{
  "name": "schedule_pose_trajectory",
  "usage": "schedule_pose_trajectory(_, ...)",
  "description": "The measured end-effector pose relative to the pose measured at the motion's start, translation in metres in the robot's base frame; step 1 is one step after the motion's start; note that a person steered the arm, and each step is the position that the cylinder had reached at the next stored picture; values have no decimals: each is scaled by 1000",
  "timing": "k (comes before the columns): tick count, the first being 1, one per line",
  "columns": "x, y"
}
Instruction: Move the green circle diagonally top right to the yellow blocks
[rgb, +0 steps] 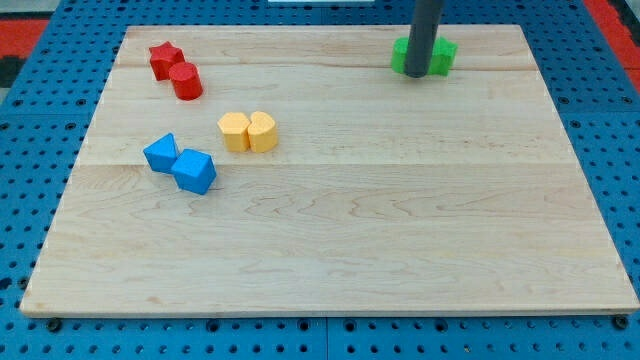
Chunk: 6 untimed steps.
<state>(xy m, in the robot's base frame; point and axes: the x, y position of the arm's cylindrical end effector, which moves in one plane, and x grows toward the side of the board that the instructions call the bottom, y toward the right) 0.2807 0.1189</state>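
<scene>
Red star (164, 58) touching red cylinder (186, 81); two blue blocks (181, 163) adjacent.

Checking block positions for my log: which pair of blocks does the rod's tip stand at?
The green pair at the view's top right: my tip stands right in front of it, while the red, yellow and blue pairs sit far left.

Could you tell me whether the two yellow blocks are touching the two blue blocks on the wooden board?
No, the yellow blocks sit side by side, apart from the blue blocks, with bare wooden board between them.

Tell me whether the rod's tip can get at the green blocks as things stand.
Probably yes: my tip already stands right at the green blocks near the view's top, partly hiding them, with nothing between; which green piece is the circle is unclear.
</scene>
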Motion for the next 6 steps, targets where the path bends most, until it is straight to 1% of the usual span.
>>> schedule_pose_trajectory(1,-18,0)
schedule_pose_trajectory(2,-9,16)
schedule_pose_trajectory(3,-12,32)
schedule_pose_trajectory(4,-46,23)
schedule_pose_trajectory(5,-67,-1)
schedule_pose_trajectory(6,-64,-29)
